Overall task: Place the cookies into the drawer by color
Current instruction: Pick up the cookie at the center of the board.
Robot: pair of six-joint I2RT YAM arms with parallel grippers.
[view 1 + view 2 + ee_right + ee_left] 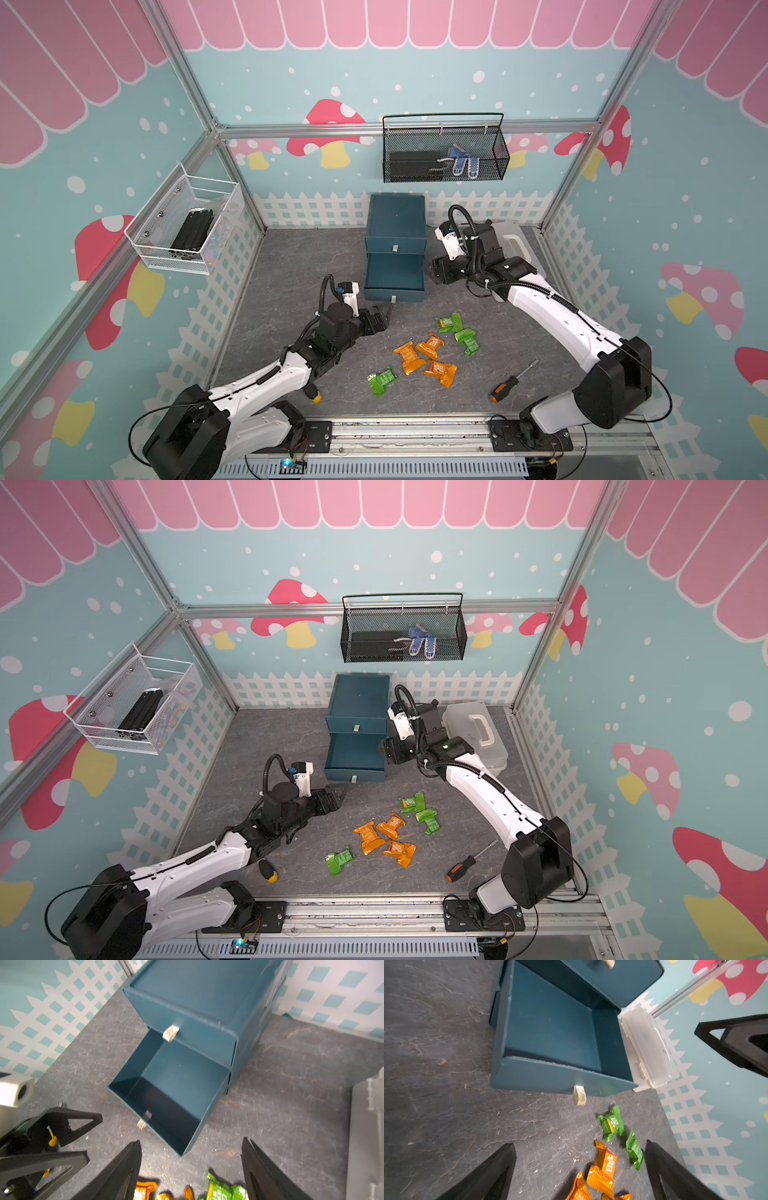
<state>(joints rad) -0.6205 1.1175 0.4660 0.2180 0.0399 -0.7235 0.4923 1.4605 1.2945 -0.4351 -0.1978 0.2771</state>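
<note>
Left fingers (384,316) are hovering wide open before the pulled-out drawer (395,291); right fingers (436,272) are hanging open beside it, cookies (430,346) lying nearby.

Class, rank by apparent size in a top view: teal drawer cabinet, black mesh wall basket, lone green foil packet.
Black mesh wall basket, teal drawer cabinet: alike, unranked.
Lone green foil packet: smallest.

Yellow-handled screwdriver (313,395) mostly under left arm (266,378); orange cookies (579,1189) clipped by wrist-view edges.
</note>
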